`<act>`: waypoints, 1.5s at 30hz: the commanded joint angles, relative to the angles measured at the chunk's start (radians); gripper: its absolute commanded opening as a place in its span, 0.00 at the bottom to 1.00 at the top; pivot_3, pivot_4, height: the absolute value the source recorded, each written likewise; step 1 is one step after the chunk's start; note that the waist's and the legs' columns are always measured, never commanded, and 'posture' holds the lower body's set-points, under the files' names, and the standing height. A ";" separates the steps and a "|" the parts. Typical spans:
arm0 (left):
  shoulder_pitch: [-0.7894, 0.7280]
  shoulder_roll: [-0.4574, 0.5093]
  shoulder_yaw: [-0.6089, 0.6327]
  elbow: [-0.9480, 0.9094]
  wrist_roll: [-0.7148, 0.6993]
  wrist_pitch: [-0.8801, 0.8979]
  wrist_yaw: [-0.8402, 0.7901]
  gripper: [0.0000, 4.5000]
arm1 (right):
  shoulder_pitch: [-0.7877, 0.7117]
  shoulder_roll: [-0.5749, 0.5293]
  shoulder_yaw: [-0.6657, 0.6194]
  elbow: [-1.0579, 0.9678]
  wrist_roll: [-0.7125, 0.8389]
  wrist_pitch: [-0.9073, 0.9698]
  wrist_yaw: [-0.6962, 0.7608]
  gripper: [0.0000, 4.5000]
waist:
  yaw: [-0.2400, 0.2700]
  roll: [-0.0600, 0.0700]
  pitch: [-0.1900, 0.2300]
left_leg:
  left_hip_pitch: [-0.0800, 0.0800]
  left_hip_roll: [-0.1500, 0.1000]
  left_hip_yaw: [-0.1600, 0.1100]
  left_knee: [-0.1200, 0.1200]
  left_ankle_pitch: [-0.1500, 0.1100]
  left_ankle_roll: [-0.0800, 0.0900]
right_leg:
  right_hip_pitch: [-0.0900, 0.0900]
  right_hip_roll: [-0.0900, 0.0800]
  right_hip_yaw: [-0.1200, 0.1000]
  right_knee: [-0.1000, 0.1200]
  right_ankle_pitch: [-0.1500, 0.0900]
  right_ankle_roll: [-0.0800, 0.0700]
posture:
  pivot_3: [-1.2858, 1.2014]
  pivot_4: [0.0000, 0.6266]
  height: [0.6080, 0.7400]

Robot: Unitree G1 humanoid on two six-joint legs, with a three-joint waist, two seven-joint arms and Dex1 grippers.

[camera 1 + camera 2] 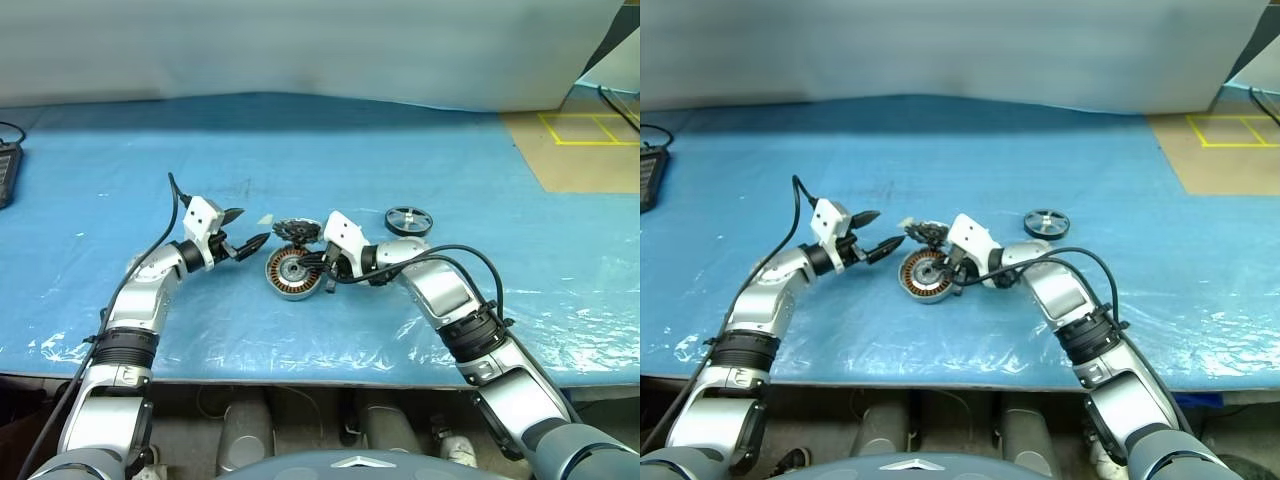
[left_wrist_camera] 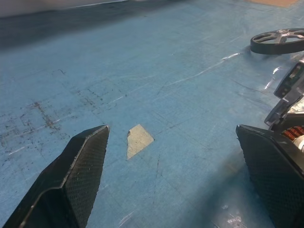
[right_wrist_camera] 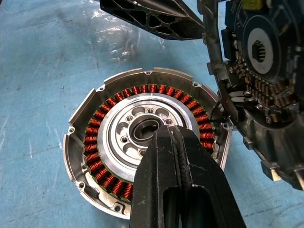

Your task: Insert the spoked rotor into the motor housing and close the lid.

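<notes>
right wrist view: clenched right hand [image 3: 176, 142] over motor housing [image 3: 90, 142], lid [image 3: 266, 80] tilted beside; left hand [image 1: 240, 230] released.

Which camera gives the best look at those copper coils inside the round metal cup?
The right wrist view: the motor housing lies face-up close below the shut right claw, most of its copper ring visible. Both eye views show it small on the blue table. The left wrist view catches just a copper sliver.
</notes>
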 commanded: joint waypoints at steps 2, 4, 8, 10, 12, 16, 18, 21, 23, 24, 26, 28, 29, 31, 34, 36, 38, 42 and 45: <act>-0.012 0.006 0.009 -0.033 -0.005 -0.012 0.002 1.00 | -0.027 0.005 -0.038 -0.055 0.020 -0.015 -0.008 0.00 | 0.000 0.000 0.000 | 0.000 0.000 0.000 0.000 0.000 0.000 | 0.000 0.000 0.000 0.000 0.000 0.000 | 0.52 0.24 1.00; -0.012 0.005 0.008 -0.034 -0.004 -0.012 0.002 1.00 | -0.029 0.004 -0.042 -0.078 0.029 -0.007 0.000 0.00 | 0.001 0.000 0.000 | 0.000 0.000 0.000 0.000 0.000 0.000 | 0.000 0.000 0.000 0.000 0.000 0.000 | 0.52 0.24 1.00; -0.019 0.000 0.005 -0.026 -0.003 -0.014 0.003 1.00 | -0.029 0.010 -0.029 -0.103 0.037 0.020 0.016 0.00 | 0.000 0.000 0.000 | 0.000 0.000 0.000 0.000 0.000 0.000 | 0.000 0.000 0.000 0.000 0.000 0.000 | 0.52 0.24 1.00; -0.022 0.000 0.006 -0.023 -0.002 -0.017 0.004 1.00 | -0.019 0.012 -0.024 -0.097 0.043 0.035 0.023 0.00 | 0.001 0.000 0.000 | 0.000 0.000 0.000 0.000 0.000 0.000 | 0.000 0.000 0.000 0.000 0.000 0.000 | 0.52 0.24 1.00; -0.023 0.001 0.007 -0.021 -0.002 -0.018 0.004 1.00 | -0.010 0.015 -0.022 -0.083 0.045 0.039 0.025 0.00 | 0.001 0.000 0.000 | 0.000 0.000 0.000 0.000 0.000 0.000 | 0.000 0.000 0.000 0.000 0.000 0.000 | 0.52 0.24 1.00; -0.020 0.004 0.009 -0.024 -0.002 -0.018 0.005 1.00 | 0.002 0.025 -0.010 -0.013 0.023 0.005 0.017 0.00 | 0.000 0.000 0.000 | 0.000 0.000 0.000 0.000 0.000 0.000 | 0.000 0.000 0.000 0.000 0.000 0.000 | 0.52 0.24 1.00; -0.020 0.004 0.009 -0.024 -0.002 -0.018 0.006 1.00 | 0.004 0.030 -0.005 0.017 0.014 -0.013 0.014 0.00 | 0.000 0.000 0.000 | 0.000 0.000 0.000 0.000 0.000 0.000 | 0.000 0.000 0.000 0.000 0.000 0.000 | 0.52 0.24 1.00; -0.020 0.005 0.010 -0.025 -0.002 -0.018 0.008 1.00 | 0.007 0.030 -0.003 0.035 0.013 -0.018 0.016 0.00 | 0.000 0.000 0.000 | 0.001 0.000 0.000 0.000 0.000 0.000 | 0.000 0.000 0.000 0.000 0.000 0.000 | 0.52 0.24 1.00; -0.020 0.008 0.011 -0.025 -0.002 -0.019 0.008 1.00 | 0.011 0.029 0.000 0.033 0.011 -0.019 0.017 0.00 | 0.000 0.000 0.000 | 0.001 0.000 0.000 0.000 0.000 0.000 | 0.000 0.000 0.000 0.000 0.000 0.000 | 0.52 0.24 1.00; -0.019 0.009 0.011 -0.024 -0.001 -0.019 0.009 1.00 | 0.012 0.029 0.002 0.032 0.010 -0.020 0.017 0.00 | 0.000 0.000 0.000 | 0.001 0.000 0.000 0.000 0.000 0.000 | 0.000 0.000 0.000 0.000 0.000 0.000 | 0.52 0.24 1.00; -0.019 0.011 0.012 -0.024 -0.002 -0.019 0.008 1.00 | 0.014 0.027 0.006 0.034 0.005 -0.019 0.015 0.00 | 0.000 0.000 0.000 | 0.001 0.000 0.000 0.000 0.000 0.000 | 0.000 0.000 0.000 0.000 0.000 0.000 | 0.52 0.24 1.00; -0.020 0.012 0.013 -0.023 -0.002 -0.019 0.009 1.00 | 0.016 0.018 0.017 0.032 -0.012 -0.022 0.013 0.00 | 0.000 0.000 0.000 | 0.001 0.000 0.000 0.000 0.000 0.000 | 0.000 0.000 0.000 0.000 0.000 0.000 | 0.52 0.24 1.00; -0.020 0.012 0.013 -0.023 -0.001 -0.019 0.009 1.00 | 0.014 0.006 0.030 0.026 -0.031 -0.030 0.013 0.00 | 0.000 0.000 0.000 | 0.001 0.000 0.000 0.000 0.000 0.000 | 0.000 0.000 0.000 0.000 0.000 0.000 | 0.52 0.24 1.00; -0.020 0.013 0.013 -0.023 -0.002 -0.020 0.008 1.00 | 0.009 -0.011 0.048 0.014 -0.066 -0.048 0.004 0.00 | 0.000 0.000 0.000 | 0.001 0.000 0.000 0.000 0.000 0.000 | 0.000 0.000 0.000 0.000 0.000 0.000 | 0.52 0.24 1.00; -0.020 0.013 0.012 -0.022 -0.002 -0.021 0.007 1.00 | -0.001 -0.028 0.068 -0.004 -0.097 -0.054 0.001 0.00 | 0.001 0.000 0.000 | 0.001 0.000 0.000 0.000 0.000 0.000 | 0.001 0.000 0.000 0.000 0.000 0.000 | 0.52 0.24 1.00; -0.019 0.012 0.012 -0.022 -0.002 -0.021 0.007 1.00 | -0.003 -0.032 0.075 -0.011 -0.105 -0.053 0.004 0.00 | 0.001 0.000 0.000 | 0.002 0.000 0.000 0.000 0.000 0.000 | 0.001 0.000 0.000 0.000 0.000 0.000 | 0.52 0.24 1.00; -0.021 0.013 0.012 -0.020 -0.002 -0.022 0.007 1.00 | -0.003 -0.032 0.079 -0.014 -0.108 -0.049 0.008 0.00 | 0.001 0.000 0.000 | 0.002 0.000 0.000 0.000 0.000 0.000 | 0.002 0.000 0.000 0.000 -0.001 0.001 | 0.52 0.24 1.00; -0.021 0.012 0.012 -0.021 -0.002 -0.021 0.006 1.00 | -0.009 -0.040 0.088 -0.024 -0.132 -0.049 0.005 0.00 | 0.001 0.000 0.000 | 0.002 0.000 0.000 0.000 0.000 0.000 | 0.001 0.000 0.000 0.000 0.000 0.000 | 0.52 0.24 1.00; -0.019 0.012 0.011 -0.023 -0.003 -0.020 0.005 1.00 | -0.023 -0.059 0.107 -0.043 -0.171 -0.064 -0.003 0.00 | 0.001 0.000 0.000 | 0.002 0.000 0.000 0.000 0.000 0.000 | 0.001 0.000 0.000 0.000 0.000 0.000 | 0.52 0.24 1.00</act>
